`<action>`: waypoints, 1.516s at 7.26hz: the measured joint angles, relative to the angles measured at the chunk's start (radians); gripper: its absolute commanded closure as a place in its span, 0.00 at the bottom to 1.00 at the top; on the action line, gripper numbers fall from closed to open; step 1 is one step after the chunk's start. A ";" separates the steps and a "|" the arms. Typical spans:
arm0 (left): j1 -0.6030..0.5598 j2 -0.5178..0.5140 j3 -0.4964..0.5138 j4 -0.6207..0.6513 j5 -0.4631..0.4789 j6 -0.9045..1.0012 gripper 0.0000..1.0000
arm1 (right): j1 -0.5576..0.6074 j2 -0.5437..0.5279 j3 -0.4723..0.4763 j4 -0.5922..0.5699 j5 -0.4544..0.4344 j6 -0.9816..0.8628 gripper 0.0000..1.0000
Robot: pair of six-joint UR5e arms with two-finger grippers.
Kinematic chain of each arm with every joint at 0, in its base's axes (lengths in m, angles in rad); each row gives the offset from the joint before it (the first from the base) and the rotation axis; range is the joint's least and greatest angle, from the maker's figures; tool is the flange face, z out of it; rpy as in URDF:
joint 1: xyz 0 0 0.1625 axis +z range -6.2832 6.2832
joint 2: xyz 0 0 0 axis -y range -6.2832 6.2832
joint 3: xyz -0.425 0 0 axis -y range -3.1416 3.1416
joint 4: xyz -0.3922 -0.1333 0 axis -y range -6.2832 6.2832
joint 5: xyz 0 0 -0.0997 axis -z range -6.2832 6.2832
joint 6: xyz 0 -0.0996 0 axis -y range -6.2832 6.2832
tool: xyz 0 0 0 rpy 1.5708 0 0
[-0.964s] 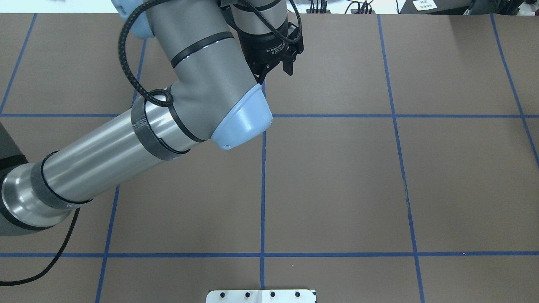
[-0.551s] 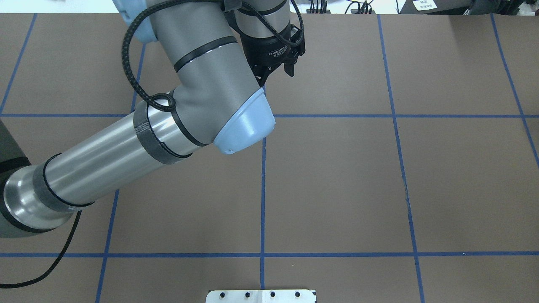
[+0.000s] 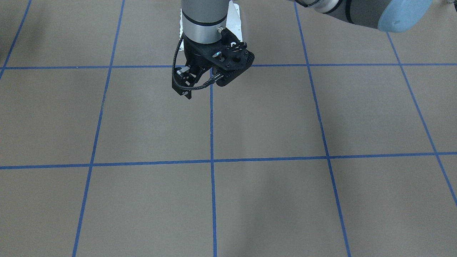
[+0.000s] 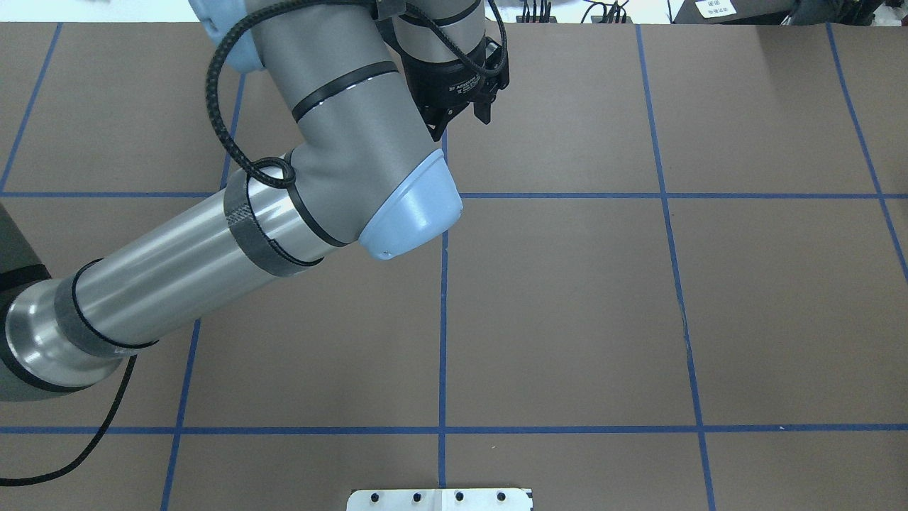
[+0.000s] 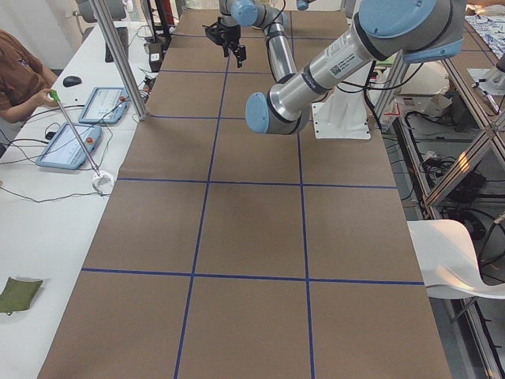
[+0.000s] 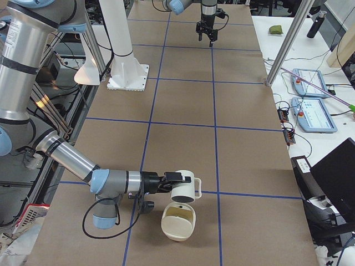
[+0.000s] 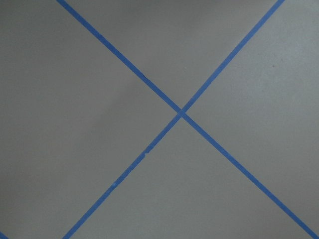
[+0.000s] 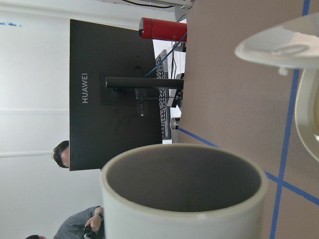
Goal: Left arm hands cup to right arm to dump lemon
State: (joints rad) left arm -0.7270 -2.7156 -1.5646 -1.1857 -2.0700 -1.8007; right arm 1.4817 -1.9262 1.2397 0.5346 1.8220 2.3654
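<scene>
The cup [image 6: 186,191] is held above the table at the tip of my right gripper [image 6: 175,179], handle away from the arm. From this side view alone I cannot tell how the fingers stand. In the right wrist view the cup [image 8: 184,189] fills the bottom, and its greyish inside looks empty. The lemon is not clearly in view. My left gripper [image 4: 461,122] is open and empty and hangs over the far middle of the table. It also shows in the front-facing view [image 3: 203,85] and the two side views [image 5: 226,49] [image 6: 209,37].
A cream bowl [image 6: 178,224] lies on the table just below the cup, with a yellowish patch inside; it also shows in the right wrist view [image 8: 306,107]. The brown table [image 4: 567,319] has blue tape lines. The white arm base [image 6: 128,77] stands at the robot's side. Tablets [image 6: 313,113] lie on the side bench.
The left arm has shifted only slightly. Its gripper stays open and empty over the same spot.
</scene>
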 measured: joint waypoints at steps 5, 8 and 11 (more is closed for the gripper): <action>-0.002 0.000 -0.003 0.003 0.016 0.000 0.00 | 0.023 0.016 -0.054 0.049 0.004 0.434 0.84; -0.002 0.000 -0.003 0.003 0.021 0.000 0.00 | 0.040 0.020 -0.073 0.064 0.003 0.639 0.84; -0.002 0.001 -0.002 0.003 0.030 0.007 0.00 | 0.058 0.024 -0.084 0.067 0.014 0.809 0.84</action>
State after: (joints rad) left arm -0.7287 -2.7144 -1.5664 -1.1824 -2.0397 -1.7940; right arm 1.5396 -1.9021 1.1558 0.6017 1.8358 3.1742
